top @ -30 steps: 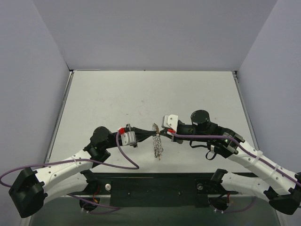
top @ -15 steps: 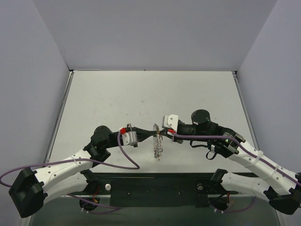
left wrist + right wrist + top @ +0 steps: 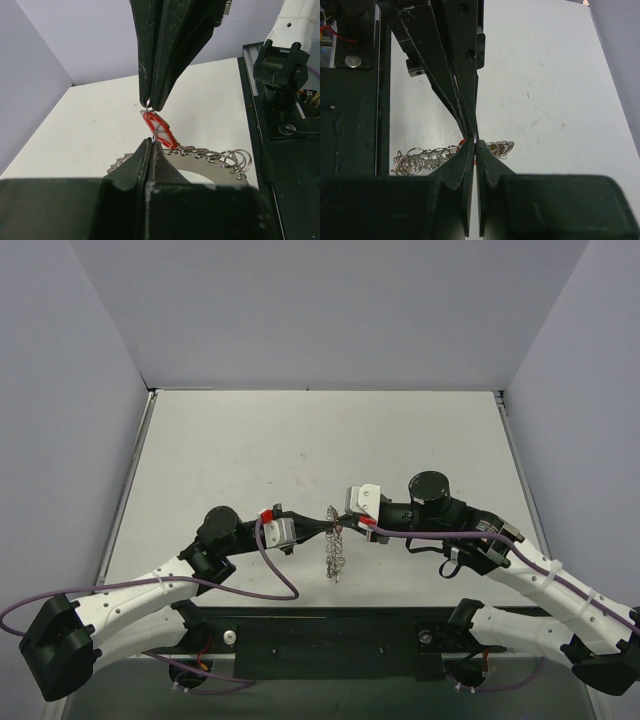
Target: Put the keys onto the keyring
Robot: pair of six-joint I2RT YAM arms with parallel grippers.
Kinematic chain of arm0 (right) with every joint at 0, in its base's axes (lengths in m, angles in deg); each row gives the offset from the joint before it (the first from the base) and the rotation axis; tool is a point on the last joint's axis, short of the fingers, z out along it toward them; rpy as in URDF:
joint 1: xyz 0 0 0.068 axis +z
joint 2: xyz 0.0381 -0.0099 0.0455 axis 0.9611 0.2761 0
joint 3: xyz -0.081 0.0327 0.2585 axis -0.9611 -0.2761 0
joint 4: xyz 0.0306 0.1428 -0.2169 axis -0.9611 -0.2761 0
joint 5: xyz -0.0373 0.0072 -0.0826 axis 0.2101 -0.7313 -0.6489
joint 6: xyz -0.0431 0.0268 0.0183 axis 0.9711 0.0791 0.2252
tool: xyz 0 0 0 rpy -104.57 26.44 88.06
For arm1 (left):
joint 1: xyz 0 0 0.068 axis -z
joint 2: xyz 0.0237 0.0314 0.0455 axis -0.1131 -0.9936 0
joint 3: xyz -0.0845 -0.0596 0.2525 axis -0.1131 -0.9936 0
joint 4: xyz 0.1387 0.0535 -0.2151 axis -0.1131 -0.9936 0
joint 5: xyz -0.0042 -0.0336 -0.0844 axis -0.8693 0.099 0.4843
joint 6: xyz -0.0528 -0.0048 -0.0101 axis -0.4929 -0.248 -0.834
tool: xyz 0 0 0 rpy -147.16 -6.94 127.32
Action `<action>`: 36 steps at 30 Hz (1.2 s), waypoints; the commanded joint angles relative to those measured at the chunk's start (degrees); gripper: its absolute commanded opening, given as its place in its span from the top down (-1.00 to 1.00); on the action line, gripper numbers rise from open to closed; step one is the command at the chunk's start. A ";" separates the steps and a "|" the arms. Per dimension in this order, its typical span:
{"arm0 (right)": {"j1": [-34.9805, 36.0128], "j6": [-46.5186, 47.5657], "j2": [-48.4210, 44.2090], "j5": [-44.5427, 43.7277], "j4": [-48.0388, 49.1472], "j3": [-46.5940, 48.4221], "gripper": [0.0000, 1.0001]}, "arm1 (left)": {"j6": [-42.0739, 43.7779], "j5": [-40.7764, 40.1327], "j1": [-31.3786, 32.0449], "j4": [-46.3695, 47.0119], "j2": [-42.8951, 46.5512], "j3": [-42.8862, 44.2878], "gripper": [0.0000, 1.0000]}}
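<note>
The keyring is a silvery coil of small loops hanging in the air below the point where my two grippers meet. It also shows in the left wrist view and the right wrist view. My left gripper is shut on a thin wire loop of the keyring. My right gripper is shut on a thin wire ring at the top end of a red-headed key, tip to tip with the left gripper. The red key hangs slanted between both tips. No other keys show among the coil's loops.
The white table stretches far and to both sides, with grey walls round it. A black base rail runs along the near edge. Purple cables loop beside both arms.
Both grippers stay pinched together at the same spot. The left arm has crept slightly right and the coil below has shifted a little.
</note>
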 commanded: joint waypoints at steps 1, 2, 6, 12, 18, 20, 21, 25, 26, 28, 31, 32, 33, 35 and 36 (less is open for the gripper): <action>0.42 2.00 -0.10 0.78 -0.59 2.42 1.00 | 0.16 -1.13 -0.10 4.71 1.34 1.65 1.00; 0.16 2.27 -0.19 0.69 -1.64 2.86 1.00 | 0.42 -1.31 -0.28 4.45 1.43 1.65 1.00; -1.51 3.58 -0.98 1.74 -4.64 3.57 1.00 | 2.35 -1.92 -1.16 3.04 2.66 1.74 1.00; -3.01 4.90 -2.65 3.59 -6.40 2.34 1.00 | 2.97 -1.57 -1.86 3.13 3.19 1.47 1.00; -3.18 5.08 -2.56 2.89 -3.85 0.58 1.00 | 1.74 0.27 -2.04 6.19 3.19 0.51 1.00; -3.18 5.17 -2.48 2.88 -2.98 0.14 1.00 | 0.78 0.89 -2.04 7.43 2.93 0.24 1.00; -3.18 5.17 -2.39 2.80 -2.71 -0.21 1.00 | 0.16 0.98 -2.04 7.87 2.93 0.16 1.00; -3.10 4.73 -2.04 1.84 -1.83 -0.65 1.00 | -0.11 1.06 -1.95 8.75 2.93 -0.11 1.00; -3.18 4.64 -2.04 1.48 -1.48 -0.74 1.00 | -0.11 1.06 -2.04 8.67 2.76 -0.11 1.00; -3.53 4.55 -2.04 1.04 -1.57 -0.65 1.00 | -0.02 0.89 -1.95 8.49 2.75 -0.02 1.00; -4.06 4.11 -2.12 1.13 -1.39 -0.56 1.00 | 0.51 0.63 -1.95 7.96 2.93 0.07 1.00; -4.15 4.11 -2.21 1.13 -1.13 -0.48 1.00 | 0.51 0.54 -1.95 7.79 2.84 0.15 1.00; -4.32 3.85 -2.12 0.95 -1.04 -0.21 1.00 | 0.86 0.28 -1.86 7.09 2.84 0.24 1.00; -5.73 3.15 -2.04 0.69 -0.60 1.01 1.00 | 1.56 0.10 -1.95 6.30 2.58 0.42 1.00; -7.04 2.89 -2.21 1.04 -0.25 1.80 1.00 | 1.91 -0.08 -1.86 5.94 2.58 0.42 1.00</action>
